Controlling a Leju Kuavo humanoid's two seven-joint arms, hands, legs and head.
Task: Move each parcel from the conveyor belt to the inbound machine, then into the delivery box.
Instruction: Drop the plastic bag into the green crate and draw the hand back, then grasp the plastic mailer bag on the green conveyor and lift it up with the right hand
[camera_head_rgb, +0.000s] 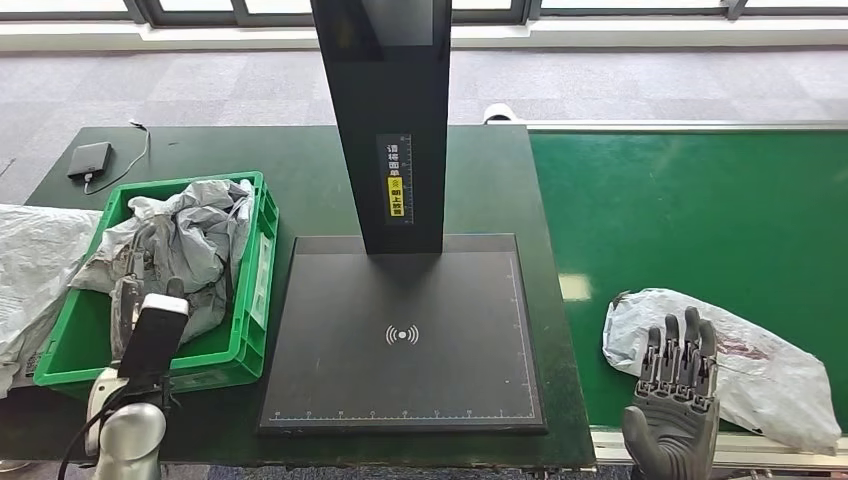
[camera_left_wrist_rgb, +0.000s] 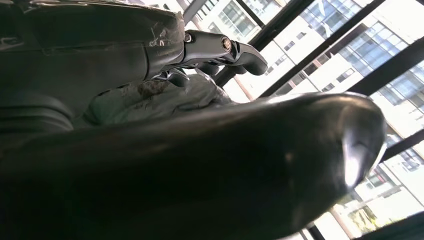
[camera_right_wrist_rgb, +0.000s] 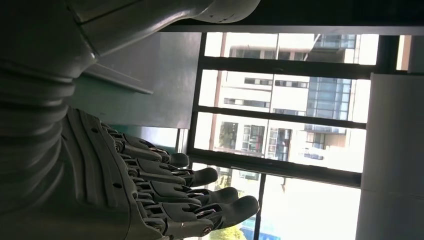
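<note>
- On the green conveyor belt (camera_head_rgb: 690, 200), to the robot's right, lies one crumpled white plastic parcel (camera_head_rgb: 745, 365) with a dark red smear, close to the belt's near edge.
- Right hand (camera_head_rgb: 675, 400) raised just in front of that parcel, pointing upward, fingers (camera_right_wrist_rgb: 200, 197) straight and slightly apart, holding nothing; whether it touches the bag, cannot tell.
- Flat black inbound machine plate (camera_head_rgb: 400, 340) with its tall black post sits between belt and bin, nothing lying on it.
- Green plastic delivery box (camera_head_rgb: 245, 345) on the left holds a heap of grey crumpled bags (camera_head_rgb: 185, 245).
- Left hand (camera_head_rgb: 135, 310) is raised above the near side of that box; fingers (camera_left_wrist_rgb: 220, 47) stretched out, not closed on anything that can be made out.
- Step judged: pick-up of the belt parcel, not yet done.
- Next move calls for the right hand to reach over the bag, close on the loose film, then carry it left to the plate.
</note>
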